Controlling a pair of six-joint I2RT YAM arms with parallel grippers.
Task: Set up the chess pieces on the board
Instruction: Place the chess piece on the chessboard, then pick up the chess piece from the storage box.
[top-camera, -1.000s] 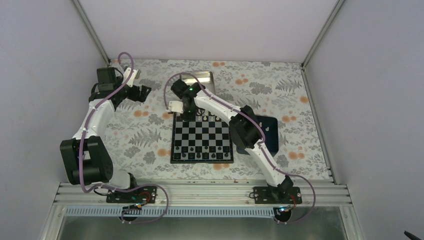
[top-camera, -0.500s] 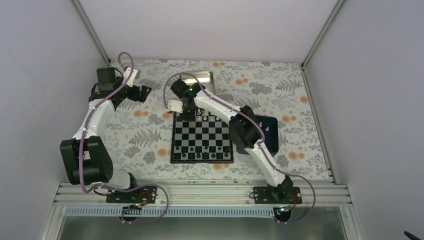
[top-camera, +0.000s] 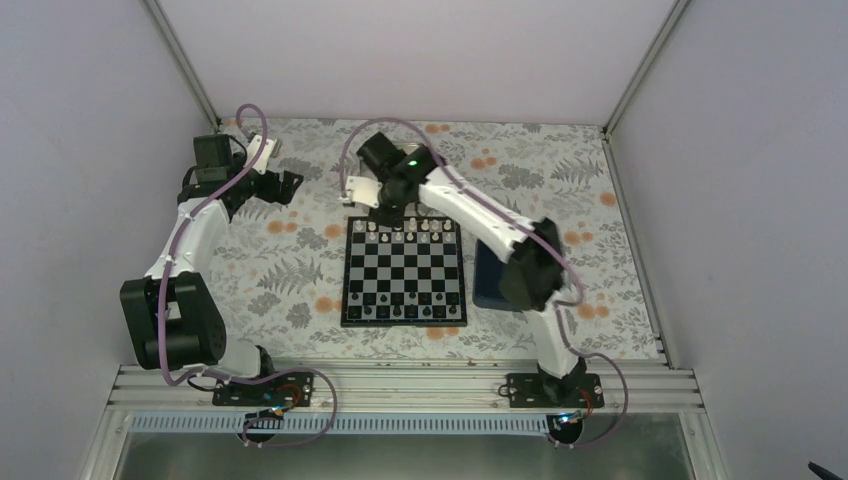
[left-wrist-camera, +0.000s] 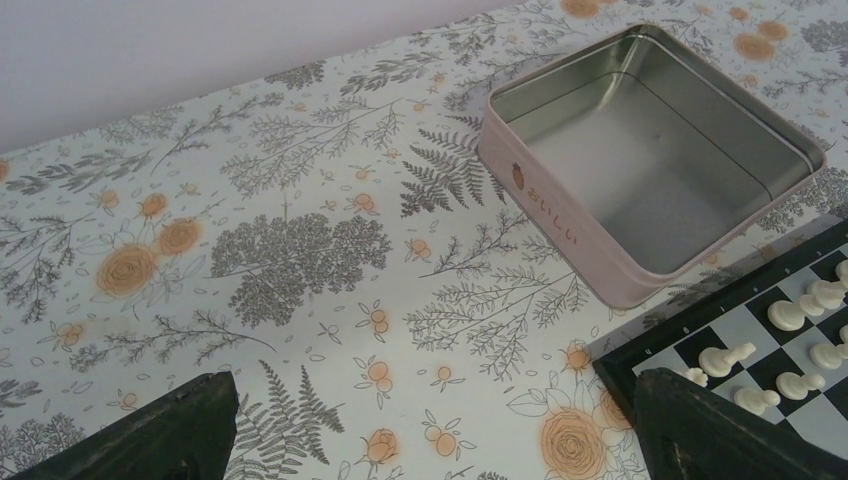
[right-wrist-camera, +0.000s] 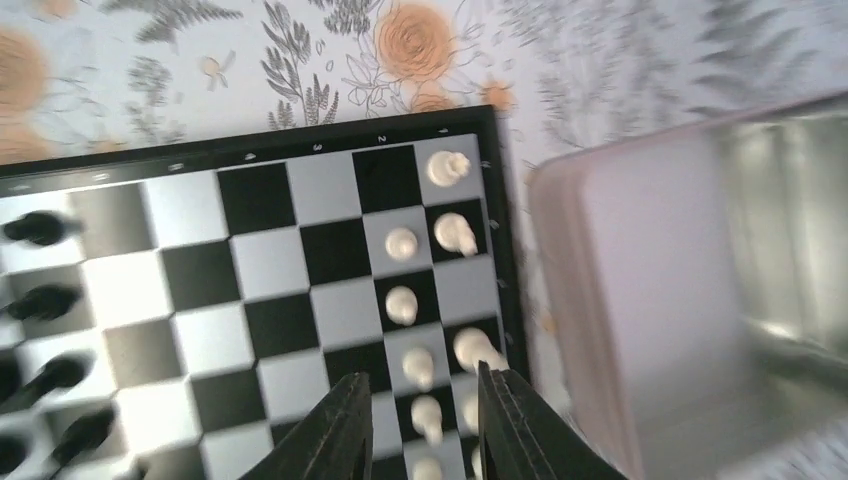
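Floral desk (top-camera: 300, 270): I am hovering the right claw (right-wrist-camera: 422, 382), half-open and empty, over chess pieces (right-wrist-camera: 402, 305) at the far edge of the board (top-camera: 404, 280); the left claw (left-wrist-camera: 437, 388) is waiting wide-open, empty, out of the way.

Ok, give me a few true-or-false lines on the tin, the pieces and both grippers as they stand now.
The tin is empty. True.
The white pieces stand in the board's rows nearest the robot. False: they stand in the far rows; the dark pieces hold the near ones.
The left gripper is open, holding nothing. True.
The right gripper grips a dark piece. False: its jaws stand apart and empty above the white pieces.
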